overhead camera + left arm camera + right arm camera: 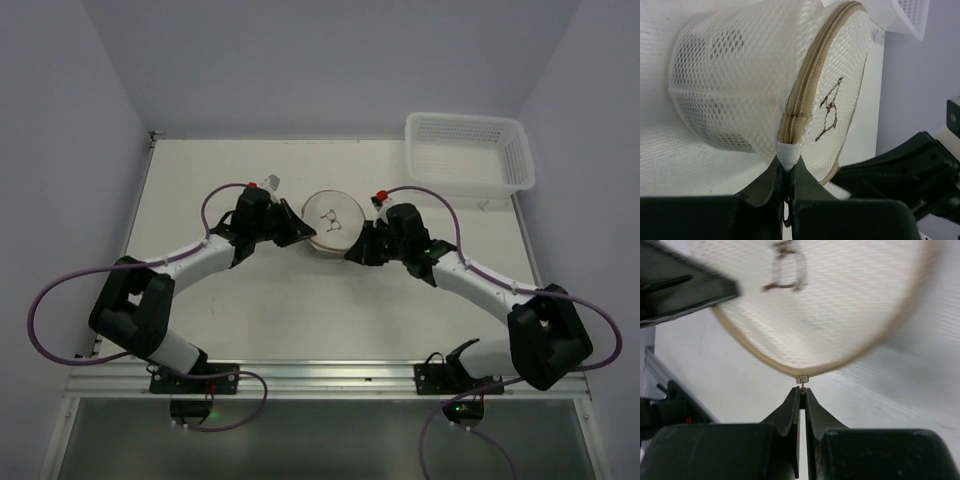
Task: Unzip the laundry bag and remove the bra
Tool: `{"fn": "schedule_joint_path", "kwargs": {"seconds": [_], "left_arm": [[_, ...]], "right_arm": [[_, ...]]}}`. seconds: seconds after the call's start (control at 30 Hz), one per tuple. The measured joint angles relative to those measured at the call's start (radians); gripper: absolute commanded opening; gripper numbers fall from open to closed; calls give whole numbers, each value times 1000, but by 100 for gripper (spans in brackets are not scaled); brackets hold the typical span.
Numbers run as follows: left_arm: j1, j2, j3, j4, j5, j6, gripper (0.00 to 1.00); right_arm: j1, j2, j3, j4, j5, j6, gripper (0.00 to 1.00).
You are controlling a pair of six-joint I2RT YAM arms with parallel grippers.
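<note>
The laundry bag [331, 224] is a round white mesh pouch with tan rim hoops and a dark drawn mark, held between both arms mid-table. My left gripper [786, 167] is shut on a white fabric tab [788, 153] at the end of the tan zipper [810, 85]. My right gripper [802, 392] is shut on the small metal zipper pull [802, 381] at the bag's rim [790, 371]. The zipper looks closed. Dark shapes show through the mesh [725, 42]; the bra itself cannot be made out.
A white slotted plastic basket [468, 152] stands at the back right corner of the table. The table's back edge meets the wall behind it. Purple cables loop beside both arms.
</note>
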Motion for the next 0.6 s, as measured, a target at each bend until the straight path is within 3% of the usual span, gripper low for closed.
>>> {"fn": "schedule_joint_path", "kwargs": {"seconds": [0.17, 0.4, 0.53, 0.57, 0.6], "left_arm": [[59, 2, 19, -31, 118, 80, 0], [130, 112, 224, -182, 292, 299, 0], [158, 245, 393, -265, 307, 375, 20], [162, 274, 425, -273, 306, 380, 35], [166, 299, 449, -271, 306, 382, 42]], "right_arm": [[-179, -95, -68, -53, 10, -18, 0], [-170, -91, -25, -81, -39, -58, 0], [-105, -38, 16, -63, -42, -53, 0], [-84, -16, 31, -61, -44, -45, 0], [-63, 5, 46, -58, -47, -35, 0]]}}
